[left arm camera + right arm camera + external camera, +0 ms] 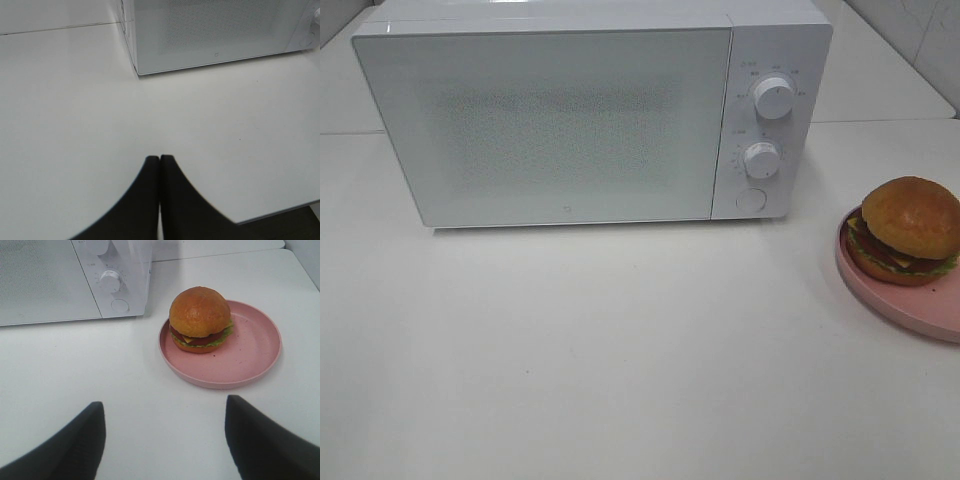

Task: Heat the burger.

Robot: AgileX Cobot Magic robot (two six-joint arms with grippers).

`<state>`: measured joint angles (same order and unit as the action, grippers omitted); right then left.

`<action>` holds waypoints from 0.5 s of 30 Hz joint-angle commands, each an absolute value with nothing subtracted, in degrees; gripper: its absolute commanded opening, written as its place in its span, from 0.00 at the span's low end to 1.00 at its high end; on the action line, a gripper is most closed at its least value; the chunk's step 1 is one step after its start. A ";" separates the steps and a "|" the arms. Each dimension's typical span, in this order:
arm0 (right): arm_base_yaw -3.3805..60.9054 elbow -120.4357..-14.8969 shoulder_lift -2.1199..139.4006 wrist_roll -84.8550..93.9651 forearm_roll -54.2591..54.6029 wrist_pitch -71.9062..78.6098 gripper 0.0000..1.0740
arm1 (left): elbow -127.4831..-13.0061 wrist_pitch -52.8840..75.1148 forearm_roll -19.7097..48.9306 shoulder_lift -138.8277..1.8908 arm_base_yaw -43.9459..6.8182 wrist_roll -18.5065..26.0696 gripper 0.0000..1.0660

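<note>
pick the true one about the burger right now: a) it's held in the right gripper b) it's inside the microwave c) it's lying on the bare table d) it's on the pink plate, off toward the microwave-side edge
d: the burger rests on the pink plate, near the rim closest to the microwave, whose door is shut; the right gripper is open and apart from it.
</note>
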<state>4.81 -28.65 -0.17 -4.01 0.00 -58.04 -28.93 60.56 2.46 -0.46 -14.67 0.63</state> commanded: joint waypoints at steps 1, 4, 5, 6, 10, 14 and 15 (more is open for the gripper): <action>4.41 -28.59 -1.78 -3.38 -0.57 -57.47 0.59 | -28.88 59.64 2.75 -0.52 -14.61 0.63 0.00; 4.41 -28.59 -1.78 -3.38 -0.57 -57.47 0.59 | -28.88 59.64 2.75 -0.52 -14.61 0.63 0.00; 4.41 -28.59 -1.78 -3.38 -0.57 -57.47 0.59 | -28.88 59.64 2.75 -0.52 -14.61 0.63 0.00; 4.41 -28.59 -1.78 -3.38 -0.57 -57.47 0.59 | -28.88 59.64 2.75 -0.52 -14.61 0.63 0.00; 3.27 -28.59 -1.78 -3.32 -0.57 -57.47 0.59 | -28.88 59.64 2.75 -0.52 -11.75 0.63 0.00; -0.06 -28.59 -1.78 -3.32 -0.57 -57.47 0.59 | -28.88 59.64 2.75 -0.46 -5.10 0.63 0.00; -0.06 -28.59 -1.78 -3.32 -0.57 -57.47 0.59 | -28.88 59.64 2.75 -0.46 -5.10 0.63 0.00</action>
